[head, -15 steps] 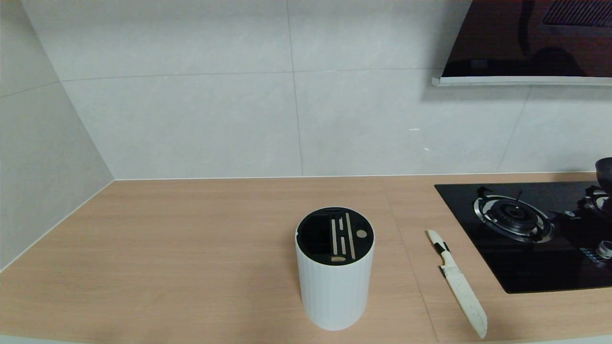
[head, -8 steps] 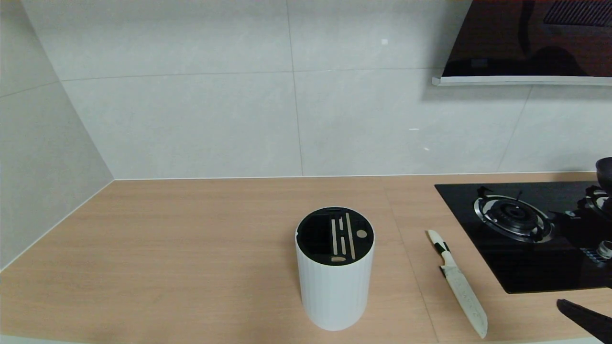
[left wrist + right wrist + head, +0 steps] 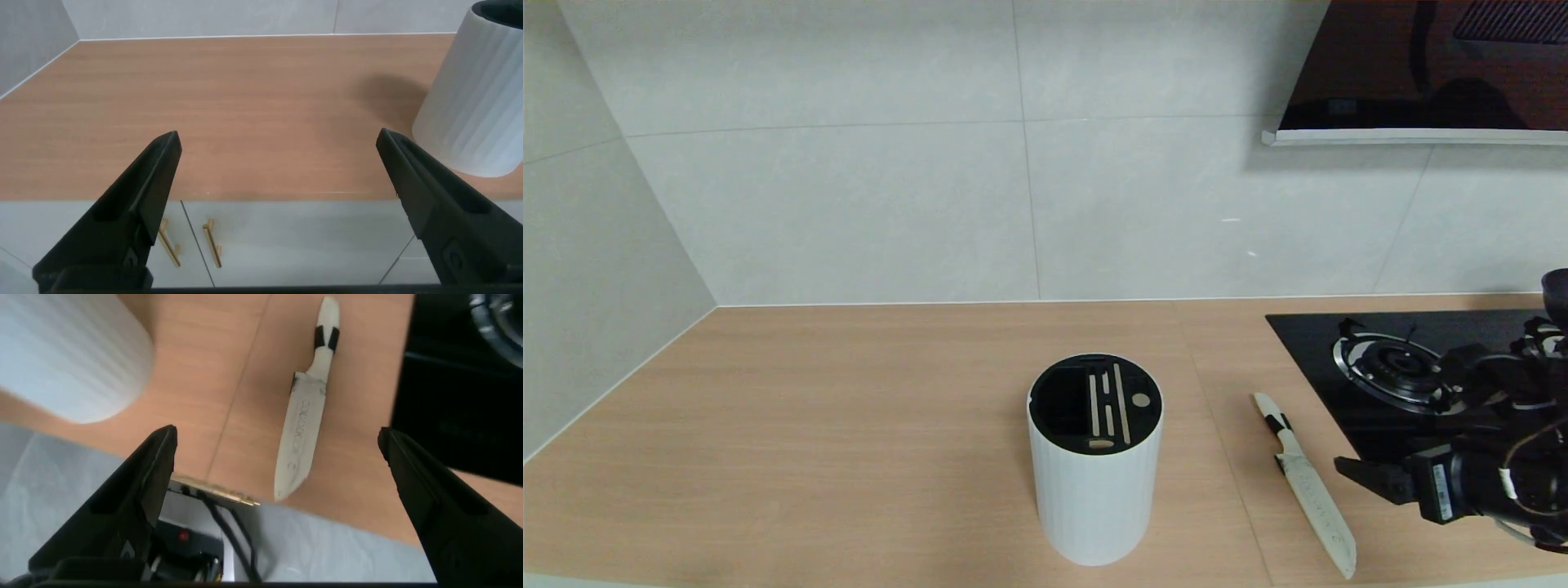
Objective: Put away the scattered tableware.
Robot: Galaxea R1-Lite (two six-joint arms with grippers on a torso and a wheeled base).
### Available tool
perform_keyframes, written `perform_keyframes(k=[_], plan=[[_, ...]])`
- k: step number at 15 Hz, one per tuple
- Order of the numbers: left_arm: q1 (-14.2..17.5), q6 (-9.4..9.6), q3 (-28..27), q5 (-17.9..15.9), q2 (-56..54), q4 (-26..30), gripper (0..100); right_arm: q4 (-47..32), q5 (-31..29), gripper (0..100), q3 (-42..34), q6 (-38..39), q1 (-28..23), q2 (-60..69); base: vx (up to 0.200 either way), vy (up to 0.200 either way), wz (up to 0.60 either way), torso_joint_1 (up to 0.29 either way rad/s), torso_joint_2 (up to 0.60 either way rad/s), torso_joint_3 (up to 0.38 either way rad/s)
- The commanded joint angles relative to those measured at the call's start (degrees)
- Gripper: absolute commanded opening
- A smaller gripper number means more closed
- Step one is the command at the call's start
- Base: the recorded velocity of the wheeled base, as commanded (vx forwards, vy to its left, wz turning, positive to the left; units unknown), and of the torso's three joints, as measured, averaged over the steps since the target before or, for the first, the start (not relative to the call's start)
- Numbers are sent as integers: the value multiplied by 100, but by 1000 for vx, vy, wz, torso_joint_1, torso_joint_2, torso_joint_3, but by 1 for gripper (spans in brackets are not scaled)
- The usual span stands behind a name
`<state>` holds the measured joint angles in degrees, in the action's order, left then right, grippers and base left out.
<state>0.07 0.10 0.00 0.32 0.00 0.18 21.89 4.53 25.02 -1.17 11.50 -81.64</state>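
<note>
Right claw (image 3: pixel 276 437): fingers spread wide, nothing between the pads, hanging above the surface and touching nothing. In the head view one of its dark fingers (image 3: pixel 1372 478) points toward the robot's left.

Under the gap between the fingers, as the right wrist view shows it, lies a white kitchen knife (image 3: pixel 304 416) with a speckled blade and a black band on its white handle. It rests flat on the light wood-grain surface (image 3: pixel 204 384). In the head view the knife (image 3: pixel 1303 482) is just to this claw's left. Its handle end points away toward the wall and its tip lies near the front edge.

Further to the claw's left is a white ribbed cylindrical holder (image 3: pixel 1094 482) with a black slotted top. It stands upright, well apart from the knife.

On the claw's right is a black glass gas hob (image 3: pixel 1307 343) with a ring burner (image 3: pixel 1396 367). The knife lies beside the hob's edge, not touching it.

Left claw (image 3: pixel 278 139): fingers apart, empty, low at the front edge of the surface (image 3: pixel 245 98). The holder (image 3: pixel 482 98) is ahead of it and to its right. Below the edge are pale cabinet fronts with two gold bar handles (image 3: pixel 211 242).

Beyond everything is a grey tiled wall (image 3: pixel 849 204), with a dark range hood (image 3: pixel 1421 65) above the hob.
</note>
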Motion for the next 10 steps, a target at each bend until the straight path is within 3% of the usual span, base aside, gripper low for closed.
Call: perform_keyframes(k=[1, 10], plan=[[1, -1, 0, 3, 9, -1, 100, 403, -76, 100, 276, 3, 11, -1346, 0, 0, 0, 0, 0, 0], [1, -1, 0, 3, 9, -1, 100, 2302, -735, 100, 452, 3, 213, -3780, 0, 0, 0, 0, 0, 0]])
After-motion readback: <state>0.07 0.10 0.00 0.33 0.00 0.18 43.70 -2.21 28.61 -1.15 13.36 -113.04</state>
